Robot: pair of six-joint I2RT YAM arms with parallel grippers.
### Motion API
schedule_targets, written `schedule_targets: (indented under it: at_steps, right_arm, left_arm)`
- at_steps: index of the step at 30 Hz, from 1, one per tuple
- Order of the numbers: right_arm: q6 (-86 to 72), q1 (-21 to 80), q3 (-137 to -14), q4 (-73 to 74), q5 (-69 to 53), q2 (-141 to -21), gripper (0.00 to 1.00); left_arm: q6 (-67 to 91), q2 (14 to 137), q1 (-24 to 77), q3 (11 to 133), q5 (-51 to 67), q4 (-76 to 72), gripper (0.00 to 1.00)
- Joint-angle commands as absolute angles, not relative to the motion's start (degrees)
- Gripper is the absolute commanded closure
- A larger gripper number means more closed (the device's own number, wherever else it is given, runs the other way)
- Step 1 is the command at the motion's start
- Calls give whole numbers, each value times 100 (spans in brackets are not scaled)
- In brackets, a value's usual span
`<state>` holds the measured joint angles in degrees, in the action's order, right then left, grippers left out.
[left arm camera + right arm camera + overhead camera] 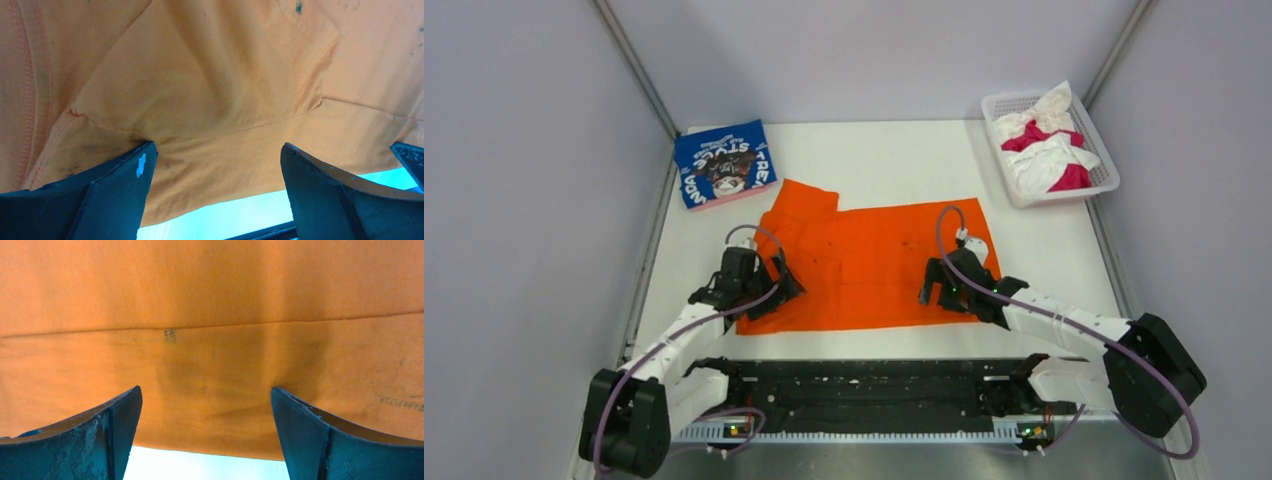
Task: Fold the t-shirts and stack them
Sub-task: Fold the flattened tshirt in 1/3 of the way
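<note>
A plain bright orange t-shirt (864, 262) lies spread on the white table, partly folded, one sleeve sticking up at its far left. My left gripper (767, 288) is open over the shirt's near left corner; its fingertips (131, 170) press on the cloth (210, 90). My right gripper (942, 283) is open over the shirt's near right part, fingers (295, 415) spread on the orange cloth (210, 340) close to its near edge. A folded blue t-shirt (724, 163) with white lettering and a dark graphic lies at the far left. White and magenta t-shirts (1049, 150) sit crumpled in the basket.
A white plastic lattice basket (1105, 165) stands at the far right corner. Grey walls close in the table on the left, back and right. A black rail (864, 395) runs along the near edge between the arm bases.
</note>
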<state>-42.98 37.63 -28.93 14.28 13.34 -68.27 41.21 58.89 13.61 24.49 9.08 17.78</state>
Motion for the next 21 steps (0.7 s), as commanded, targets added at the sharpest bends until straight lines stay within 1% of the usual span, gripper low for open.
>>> schedule_targets:
  at_steps: [1,6,12,15,18,21]
  right_arm:
    - [-4897,4100,-2543,2428,1123,-6424,1]
    - [-5211,4329,-2479,2491,967,-6166,1]
    - [-5314,4456,-2612,2709,1126,-6066,1]
    - [-5213,4456,-2725,2741,1220,-5970,1]
    - [-5041,4456,-3052,2695,1536,-5845,1]
    - [-5009,4456,-3404,2445,2090,-5710,1]
  left_arm:
    - [4245,5638,1369,2076,684,2517,1]
    - [4338,5471,1371,2072,799,2598,1]
    - [4403,5166,1371,2153,499,3043,1]
    - [4397,5101,1371,2228,548,3068,1]
    - [4340,5038,1371,2474,552,3036,1]
    - [4218,5107,1371,3031,543,3031,1]
